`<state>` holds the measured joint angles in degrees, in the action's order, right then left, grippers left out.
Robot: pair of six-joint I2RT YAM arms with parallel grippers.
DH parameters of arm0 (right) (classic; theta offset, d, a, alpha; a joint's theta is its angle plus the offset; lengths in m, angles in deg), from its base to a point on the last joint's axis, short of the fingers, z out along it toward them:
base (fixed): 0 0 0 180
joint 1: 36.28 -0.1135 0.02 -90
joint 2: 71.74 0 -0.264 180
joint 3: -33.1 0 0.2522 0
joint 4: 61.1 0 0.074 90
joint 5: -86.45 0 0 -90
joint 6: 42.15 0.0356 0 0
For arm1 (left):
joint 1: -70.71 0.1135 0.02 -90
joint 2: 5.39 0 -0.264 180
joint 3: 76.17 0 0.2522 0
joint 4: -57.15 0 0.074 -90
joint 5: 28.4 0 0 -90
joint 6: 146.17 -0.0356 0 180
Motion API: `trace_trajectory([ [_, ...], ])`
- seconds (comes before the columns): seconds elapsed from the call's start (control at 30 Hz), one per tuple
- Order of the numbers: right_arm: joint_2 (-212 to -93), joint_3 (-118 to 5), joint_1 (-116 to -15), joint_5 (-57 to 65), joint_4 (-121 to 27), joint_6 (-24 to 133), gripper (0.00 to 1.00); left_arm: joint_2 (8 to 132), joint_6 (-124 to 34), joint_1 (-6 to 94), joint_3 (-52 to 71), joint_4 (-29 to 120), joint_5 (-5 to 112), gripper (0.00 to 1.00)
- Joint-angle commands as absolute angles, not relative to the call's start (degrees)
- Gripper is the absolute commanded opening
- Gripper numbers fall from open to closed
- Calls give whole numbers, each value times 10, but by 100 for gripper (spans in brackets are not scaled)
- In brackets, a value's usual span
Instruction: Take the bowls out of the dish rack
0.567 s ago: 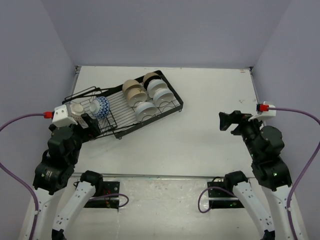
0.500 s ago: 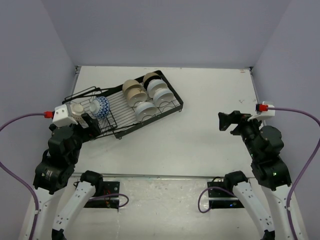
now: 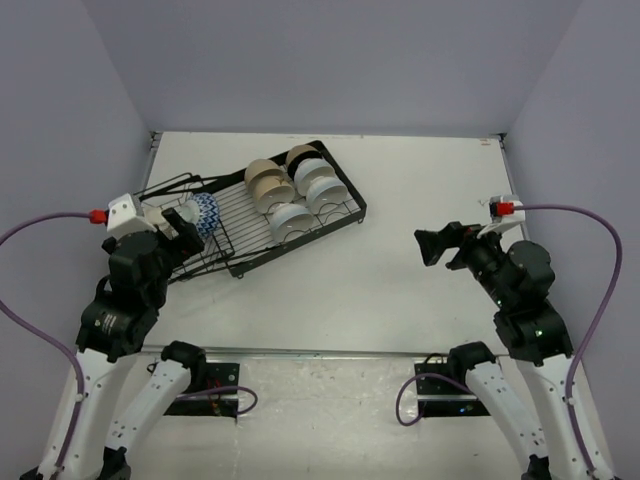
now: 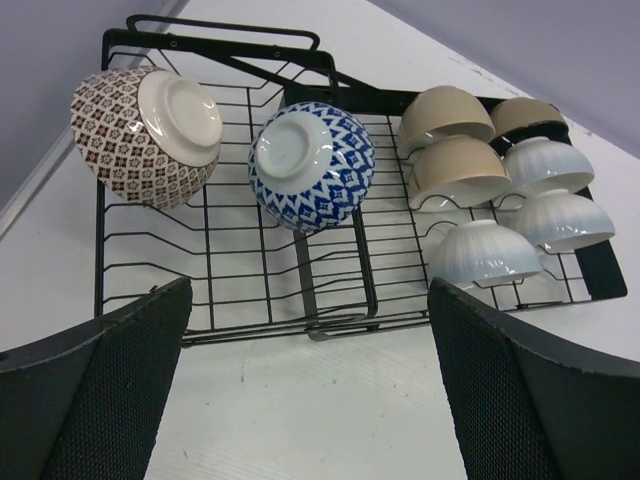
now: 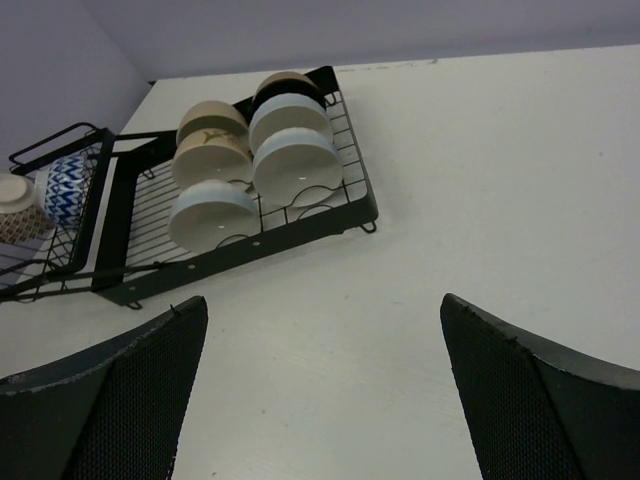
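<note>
Black wire dish rack, aslant on the desk's left half, carrying three beige bowls and three white bowls at its right end, and a blue-patterned bowl and a brown-patterned bowl at its left end. Left end effector: fingers apart, empty, at the rack's near-left corner. Right end effector: fingers apart, empty, well clear of the rack.

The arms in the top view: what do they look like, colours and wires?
The left arm and right arm match: white lower links, black upper joints. Each wrist's white block has a red plug and purple cable. The fingers are black, mesh-textured.
</note>
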<state>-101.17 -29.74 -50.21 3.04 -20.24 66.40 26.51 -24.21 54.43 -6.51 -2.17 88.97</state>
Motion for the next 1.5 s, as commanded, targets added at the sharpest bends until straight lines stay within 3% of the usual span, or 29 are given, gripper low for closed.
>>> trace_trajectory([
  [0.0,-1029,-287,-504,94,-242,675,99,327,-188,542,-39,20,931,100],
  [0.17,-1044,-285,-504,121,-256,677,99,412,-138,601,-17,90,868,100],
  [0.27,-1046,-283,-504,132,-256,676,99,471,-135,716,16,139,740,100],
  [0.3,-1044,-282,-504,135,-257,675,99,488,-132,759,37,146,636,100],
  [0.4,-1034,-276,-504,137,-259,674,99,538,-93,884,21,190,467,100],
  [0.47,-1023,-274,-503,139,-261,673,99,531,-86,943,1,207,435,100],
  [0.53,-1015,-272,-504,146,-263,673,99,500,-96,995,-20,188,450,100],
  [0.67,-1009,-266,-504,179,-276,681,99,463,-126,1030,-10,80,659,100],
  [0.83,-1015,-267,-522,184,-280,683,99,439,-145,1031,-51,82,741,100],
  [1.1,-1047,-265,-525,184,-281,688,99,464,-176,1031,-67,125,735,100],
  [1.47,-1074,-284,-525,162,-254,684,99,536,-195,1040,-142,235,614,100],
])
